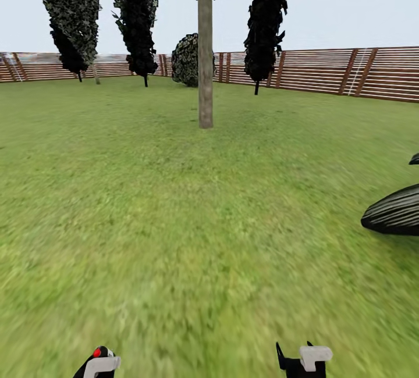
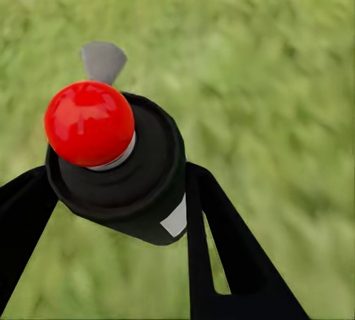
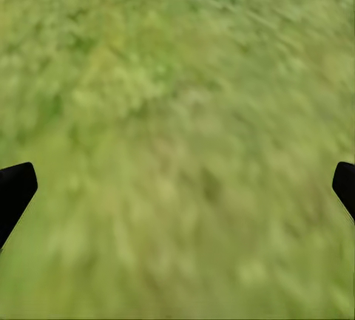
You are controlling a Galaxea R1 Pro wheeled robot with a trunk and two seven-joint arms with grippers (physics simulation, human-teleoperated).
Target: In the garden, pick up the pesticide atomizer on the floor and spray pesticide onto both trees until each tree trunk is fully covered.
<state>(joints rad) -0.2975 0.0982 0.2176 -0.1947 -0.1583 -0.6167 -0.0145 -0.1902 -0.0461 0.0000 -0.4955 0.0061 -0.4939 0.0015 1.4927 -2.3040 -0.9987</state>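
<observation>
Firmly pinched by the left fingers [image 2: 111,209], the red-topped black pesticide atomizer [image 2: 122,168]; right fingers [image 3: 15,191] spread.

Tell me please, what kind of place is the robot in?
Most likely a fenced garden or backyard, outdoors. Green grass lawn covers the ground, a brown horizontal-slat wooden fence encloses it, and a tall tree with a bare grey-brown trunk stands among dark-leaved columnar trees under an open pale sky.

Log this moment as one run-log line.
left gripper: shut on pesticide atomizer | right gripper: open, over grass | tree trunk: ahead, out of reach, no pesticide visible | phase: approaching tree
</observation>
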